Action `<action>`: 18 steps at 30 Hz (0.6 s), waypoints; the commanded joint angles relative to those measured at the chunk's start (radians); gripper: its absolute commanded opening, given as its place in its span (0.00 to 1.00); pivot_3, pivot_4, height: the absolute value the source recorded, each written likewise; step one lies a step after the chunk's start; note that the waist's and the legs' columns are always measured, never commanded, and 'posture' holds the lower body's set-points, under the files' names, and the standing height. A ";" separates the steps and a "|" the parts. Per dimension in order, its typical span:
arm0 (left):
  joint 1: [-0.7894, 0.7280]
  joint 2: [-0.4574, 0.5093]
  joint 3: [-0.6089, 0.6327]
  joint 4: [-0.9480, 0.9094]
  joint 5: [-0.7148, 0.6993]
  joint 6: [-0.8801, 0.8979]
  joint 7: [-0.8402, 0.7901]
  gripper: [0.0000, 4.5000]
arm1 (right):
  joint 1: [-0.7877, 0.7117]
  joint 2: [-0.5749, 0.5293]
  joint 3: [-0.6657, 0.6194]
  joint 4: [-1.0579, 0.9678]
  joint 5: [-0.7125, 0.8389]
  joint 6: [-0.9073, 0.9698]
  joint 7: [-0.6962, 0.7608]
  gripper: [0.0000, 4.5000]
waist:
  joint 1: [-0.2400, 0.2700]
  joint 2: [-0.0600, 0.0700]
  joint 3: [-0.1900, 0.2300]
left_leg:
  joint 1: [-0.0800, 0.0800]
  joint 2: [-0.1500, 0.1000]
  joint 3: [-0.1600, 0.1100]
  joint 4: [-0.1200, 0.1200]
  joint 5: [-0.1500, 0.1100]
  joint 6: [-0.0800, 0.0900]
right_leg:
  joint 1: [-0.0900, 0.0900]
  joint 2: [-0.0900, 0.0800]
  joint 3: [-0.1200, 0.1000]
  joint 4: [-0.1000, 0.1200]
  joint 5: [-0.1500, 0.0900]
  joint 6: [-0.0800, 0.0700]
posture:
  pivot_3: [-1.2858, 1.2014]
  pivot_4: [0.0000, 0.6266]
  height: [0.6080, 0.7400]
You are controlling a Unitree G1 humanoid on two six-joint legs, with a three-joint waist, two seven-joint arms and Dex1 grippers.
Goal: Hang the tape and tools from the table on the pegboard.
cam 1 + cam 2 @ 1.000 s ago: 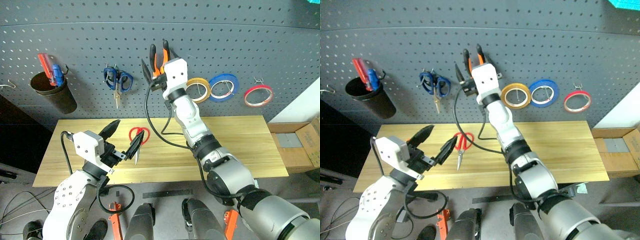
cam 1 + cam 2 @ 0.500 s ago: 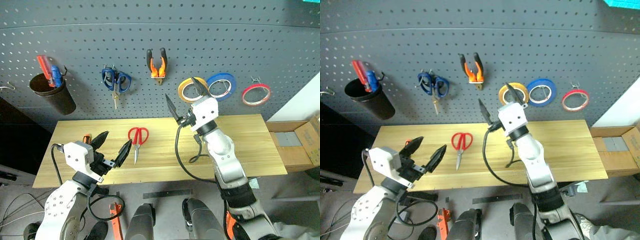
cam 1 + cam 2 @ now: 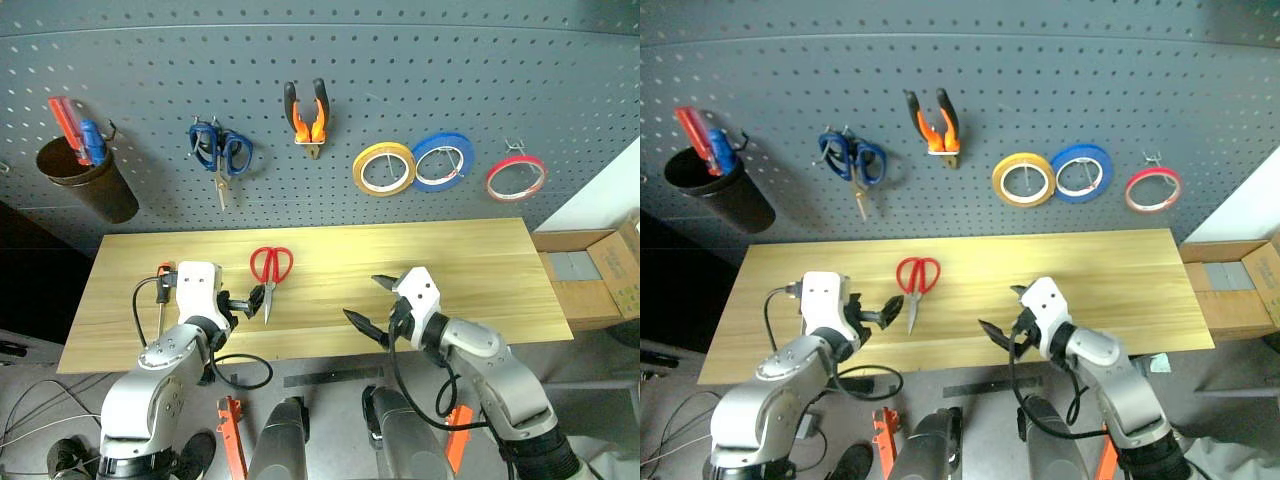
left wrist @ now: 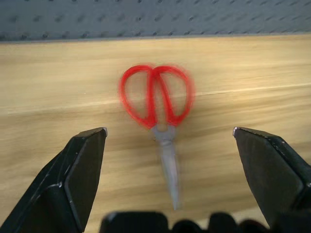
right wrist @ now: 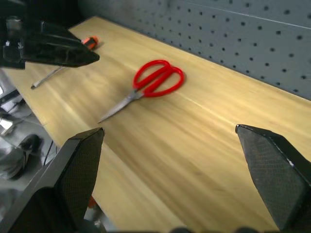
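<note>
Right hand (image 3: 372, 302) has dropped from the pegboard (image 3: 400, 90) to the desk (image 3: 480, 260), leaving the pliers (image 3: 306, 118) hung. Both hands have fingers spread, empty. Left hand (image 3: 244, 298) sits just short of the red scissors (image 3: 269, 270); screwdriver (image 3: 161, 300) beside it.

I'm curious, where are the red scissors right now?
The red-handled scissors lie on the table, left of centre, just beyond the open left tool.
</note>
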State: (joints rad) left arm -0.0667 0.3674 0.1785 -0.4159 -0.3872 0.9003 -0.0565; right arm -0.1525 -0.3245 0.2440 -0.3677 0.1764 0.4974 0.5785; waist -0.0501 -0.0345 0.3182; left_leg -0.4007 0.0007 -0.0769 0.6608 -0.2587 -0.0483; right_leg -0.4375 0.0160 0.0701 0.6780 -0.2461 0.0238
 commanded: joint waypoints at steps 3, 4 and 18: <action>-0.083 -0.057 -0.004 0.079 0.086 0.080 0.118 1.00 | -0.005 -0.026 -0.001 -0.014 0.024 0.001 0.036 1.00 | 0.007 -0.001 0.010 | -0.002 0.000 -0.001 -0.001 -0.001 -0.001 | -0.001 -0.001 0.000 0.000 0.000 0.000 | 0.52 0.57 1.00; -0.103 -0.074 -0.006 0.108 0.100 0.079 0.133 1.00 | -0.007 -0.030 -0.002 -0.015 0.027 0.001 0.040 1.00 | 0.011 -0.002 0.010 | -0.002 -0.001 -0.001 0.000 -0.001 -0.001 | -0.001 -0.002 0.000 0.000 0.000 0.000 | 0.52 0.57 1.00; -0.279 -0.221 -0.098 0.422 0.206 -0.066 0.149 1.00 | -0.157 0.040 -0.055 -0.031 0.106 -0.007 0.027 1.00 | 0.018 -0.003 0.014 | -0.004 -0.003 -0.001 0.000 -0.001 -0.002 | -0.001 -0.004 -0.001 -0.003 0.002 0.003 | 0.51 0.59 1.00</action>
State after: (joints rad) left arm -0.3312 0.1580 0.0917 -0.0104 -0.1955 0.8626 0.0950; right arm -0.2995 -0.2845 0.1828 -0.3584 0.2662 0.5017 0.5929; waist -0.0321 -0.0379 0.3323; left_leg -0.4049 -0.0023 -0.0780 0.6611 -0.2598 -0.0501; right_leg -0.4391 0.0123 0.0687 0.6747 -0.2446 0.0264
